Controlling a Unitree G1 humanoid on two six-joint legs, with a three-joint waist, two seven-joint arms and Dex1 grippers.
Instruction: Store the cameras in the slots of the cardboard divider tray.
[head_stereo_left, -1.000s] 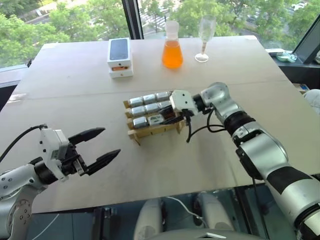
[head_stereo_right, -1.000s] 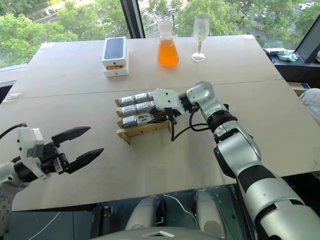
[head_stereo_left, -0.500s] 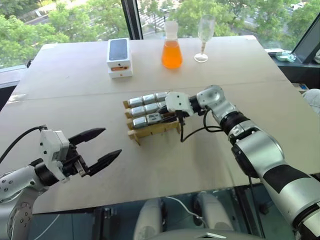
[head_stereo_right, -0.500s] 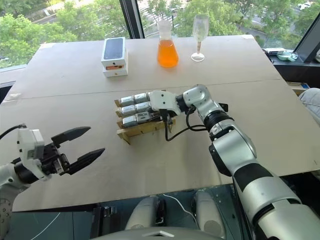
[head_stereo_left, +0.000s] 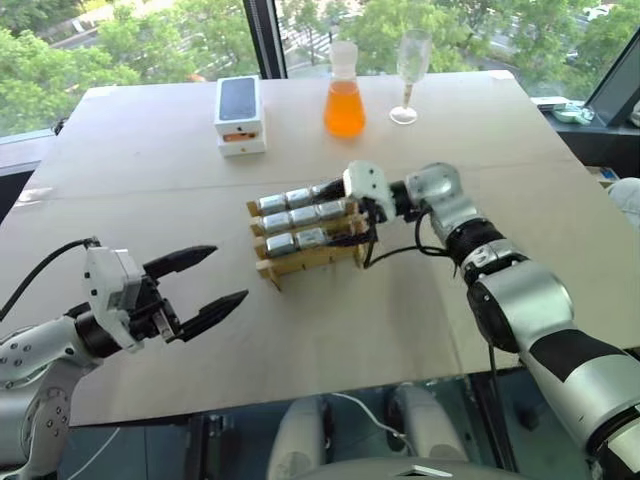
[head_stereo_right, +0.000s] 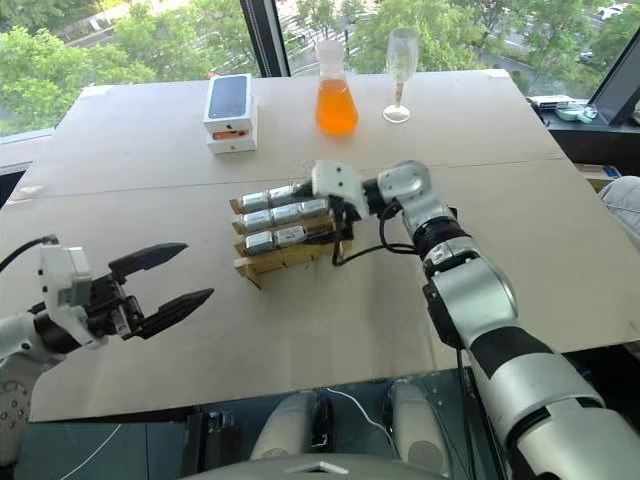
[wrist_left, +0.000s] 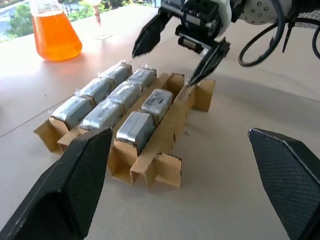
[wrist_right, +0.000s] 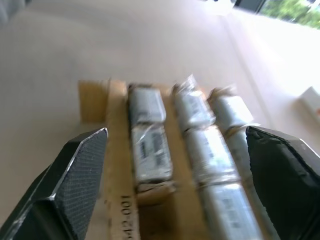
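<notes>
The cardboard divider tray (head_stereo_left: 318, 259) sits mid-table with several silver cameras (head_stereo_left: 298, 216) lying in its rows. Two more cameras (wrist_left: 146, 116) lie in the third row. The tray's nearest row (wrist_left: 167, 131) holds nothing at its right end. My right gripper (head_stereo_left: 348, 215) hovers open just above the tray's right end, one finger over the back row and one over the front, holding nothing. In the right wrist view the cameras (wrist_right: 150, 135) lie below its spread fingers. My left gripper (head_stereo_left: 228, 273) hangs open over the table's near left, well apart from the tray.
A white phone box (head_stereo_left: 240, 113), a flask of orange liquid (head_stereo_left: 344, 103) and a wine glass (head_stereo_left: 409, 73) stand at the back of the table. A black cable (head_stereo_left: 400, 255) loops from my right wrist beside the tray.
My right gripper was shut on a camera at the tray's front row. It has opened and lifted, leaving the camera in the tray. The left arm has barely shifted.
</notes>
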